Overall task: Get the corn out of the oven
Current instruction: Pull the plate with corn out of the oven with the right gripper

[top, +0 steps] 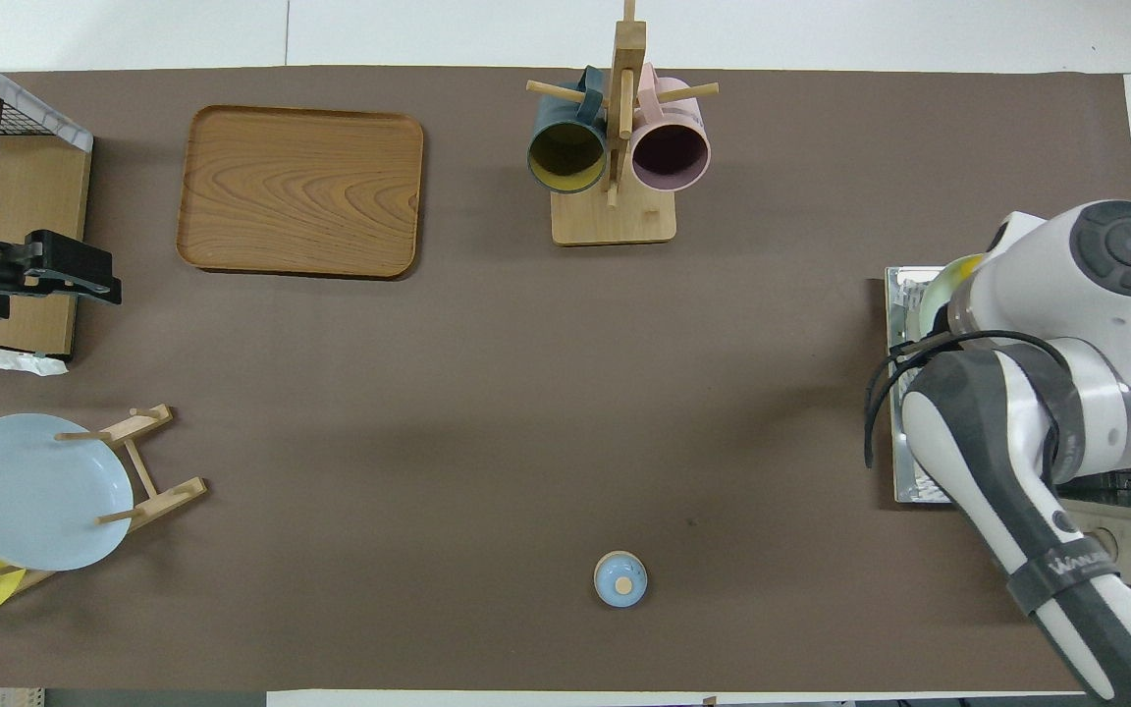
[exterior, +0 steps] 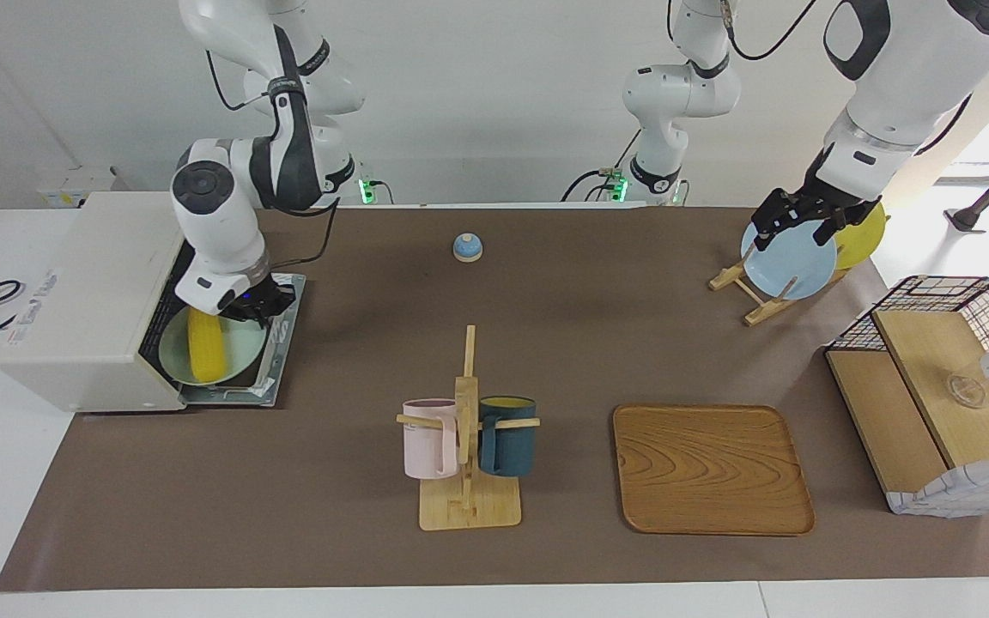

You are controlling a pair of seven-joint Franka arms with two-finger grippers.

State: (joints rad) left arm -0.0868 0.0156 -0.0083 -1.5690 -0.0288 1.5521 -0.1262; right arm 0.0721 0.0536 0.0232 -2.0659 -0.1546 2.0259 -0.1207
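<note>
The corn [exterior: 205,348] lies on a pale green plate [exterior: 241,352], which sits half out of the off-white oven [exterior: 91,292] on its lowered door [exterior: 282,330]. My right gripper [exterior: 256,311] is over the door, shut on the plate's rim at the side nearer the robots. In the overhead view my right arm covers most of this; only the corn's tip [top: 958,265] and the plate's edge [top: 927,299] show. My left gripper [exterior: 799,225] waits open and empty, raised by the wire-and-wood box.
A mug rack [exterior: 467,438] with a pink and a dark blue mug stands mid-table. A wooden tray [exterior: 712,468] lies beside it. A wire-and-wood basket box [exterior: 941,386] and a plate rack [exterior: 752,287] with a yellow plate [exterior: 864,236] stand toward the left arm's end. A small blue bell [exterior: 467,247] sits near the robots.
</note>
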